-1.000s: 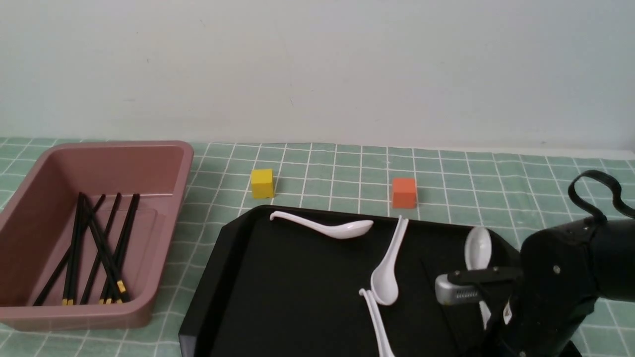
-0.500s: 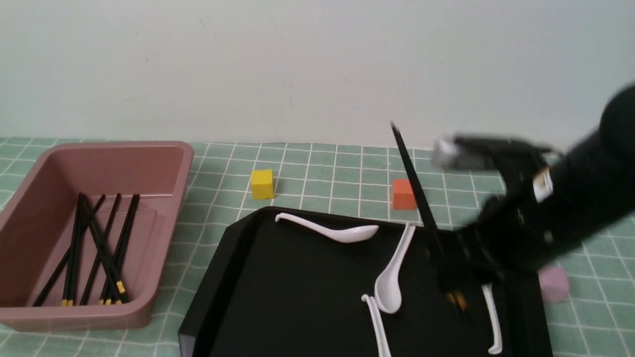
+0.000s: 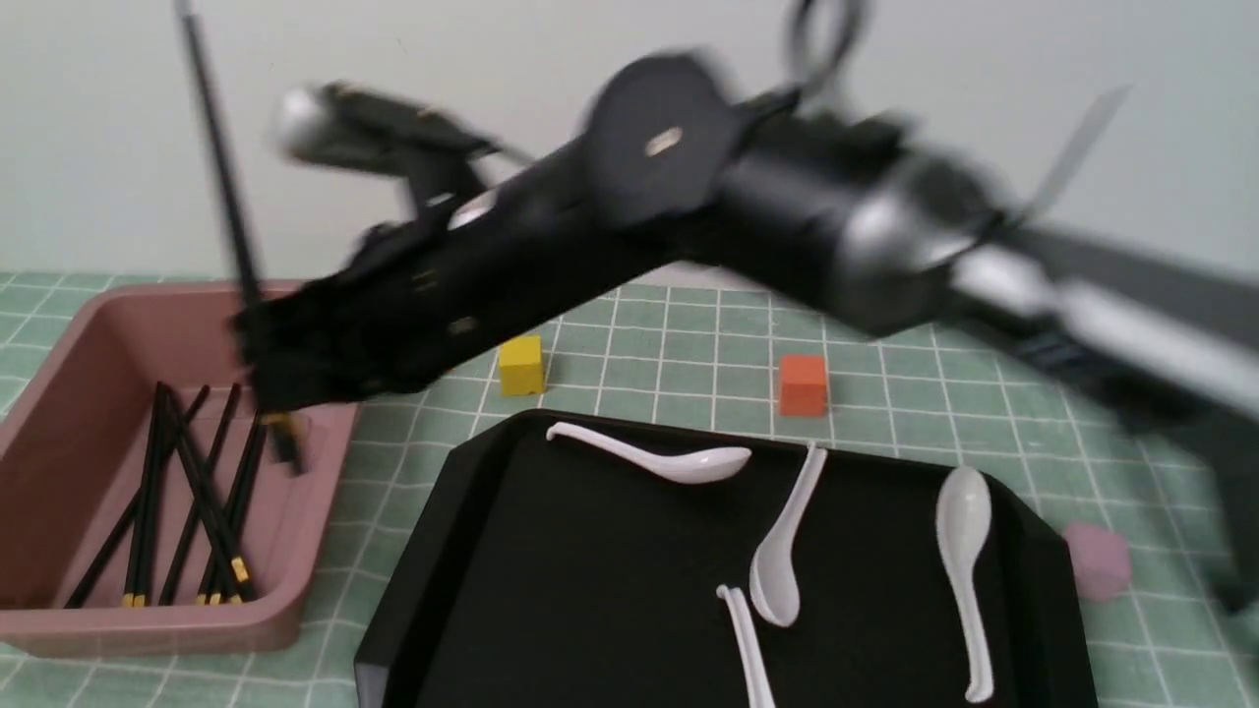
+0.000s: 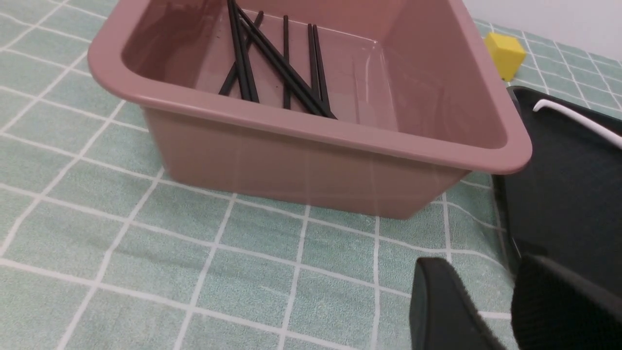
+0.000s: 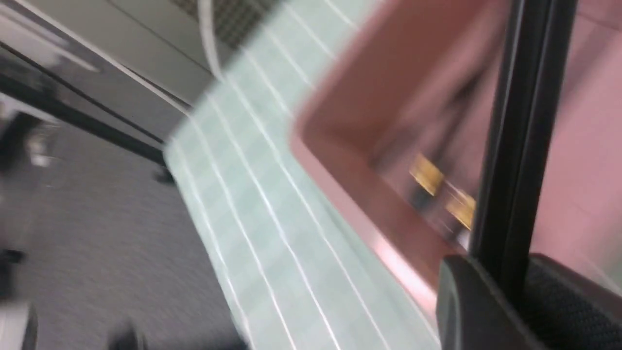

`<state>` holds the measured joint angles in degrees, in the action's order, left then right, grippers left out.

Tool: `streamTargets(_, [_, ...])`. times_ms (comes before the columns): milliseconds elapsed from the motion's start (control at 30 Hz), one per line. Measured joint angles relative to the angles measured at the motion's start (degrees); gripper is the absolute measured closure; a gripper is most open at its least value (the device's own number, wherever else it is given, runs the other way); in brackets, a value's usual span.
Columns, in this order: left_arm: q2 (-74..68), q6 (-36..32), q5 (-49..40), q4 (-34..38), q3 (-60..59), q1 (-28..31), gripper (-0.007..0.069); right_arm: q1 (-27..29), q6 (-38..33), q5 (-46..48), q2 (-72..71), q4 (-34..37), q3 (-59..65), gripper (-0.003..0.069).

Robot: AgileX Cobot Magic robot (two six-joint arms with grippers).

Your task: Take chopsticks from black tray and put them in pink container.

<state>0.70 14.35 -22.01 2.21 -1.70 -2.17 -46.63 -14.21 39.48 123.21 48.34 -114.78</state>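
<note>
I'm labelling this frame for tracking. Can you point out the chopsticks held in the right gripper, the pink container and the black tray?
held chopsticks (image 3: 224, 177), front view, upper part of the shaft.
pink container (image 3: 148, 629), front view, outer near wall.
black tray (image 3: 590, 570), front view, bare floor.

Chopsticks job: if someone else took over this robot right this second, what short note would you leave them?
Left pincer: open, empty, near the pink container.
Right pincer: shut on the two held chopsticks, which stand steeply over the container.
Done: several chopsticks already lie in the container.
Black tray: only white spoons show on it. Black sticks would be hard to spot there, and its near edge is out of view.
Left to do: probably release the two held chopsticks into the container, then check the tray for any more.
</note>
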Motion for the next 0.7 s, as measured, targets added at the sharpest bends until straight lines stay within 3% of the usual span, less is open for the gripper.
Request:
streamTargets(233, [0.0,0.0,0.0,0.0,0.0,0.0,0.0386,-3.61,-1.23,-3.34,16.49,3.41,-13.34,0.0488])
streamTargets(367, [0.0,0.0,0.0,0.0,0.0,0.0,0.0386,-3.41,-1.23,-3.25,20.16,3.07,-15.07,0.0384])
streamTargets(433, [0.0,0.0,0.0,0.0,0.0,0.0,0.0386,-3.33,-1.07,-3.02,20.16,2.65,-15.24,0.0368])
streamTargets(600, [0.0,0.0,0.0,0.0,0.0,0.0,0.0386,-2.95,4.1,1.82,16.78,-6.56,-15.67,0.037])
streamTargets(700, [0.0,0.0,0.0,0.0,0.0,0.0,0.0386,-1.89,7.33,11.7,11.21,-16.74,-15.8,0.0433])
